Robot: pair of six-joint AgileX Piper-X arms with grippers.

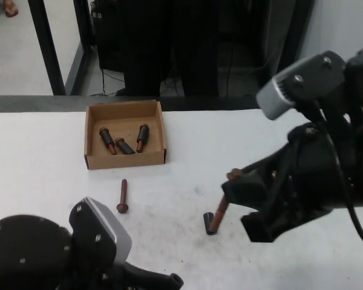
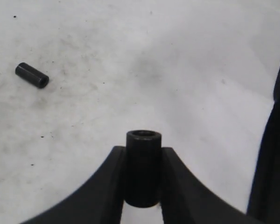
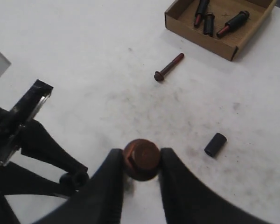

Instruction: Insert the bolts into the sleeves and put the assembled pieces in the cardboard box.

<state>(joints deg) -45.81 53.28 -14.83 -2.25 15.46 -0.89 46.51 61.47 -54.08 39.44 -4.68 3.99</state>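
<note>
Black sleeve (image 2: 143, 168), reddish bolt (image 3: 141, 158), each between jaws

The bench (image 1: 42, 163) is showing white, mottled with grey smudges. The cardboard box (image 1: 124, 158) is showing plain brown. The loose bolt (image 1: 123, 196) and held bolt (image 3: 141, 161) are showing coppery red. The loose sleeve (image 1: 209, 222), held sleeve (image 2: 143, 172), left gripper (image 2: 143, 154) and right gripper (image 3: 141, 156) are showing black.

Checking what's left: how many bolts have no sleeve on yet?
2: one bolt lies on the bench before the cardboard box; the right claw holds the other bolt. None seems hidden.
</note>
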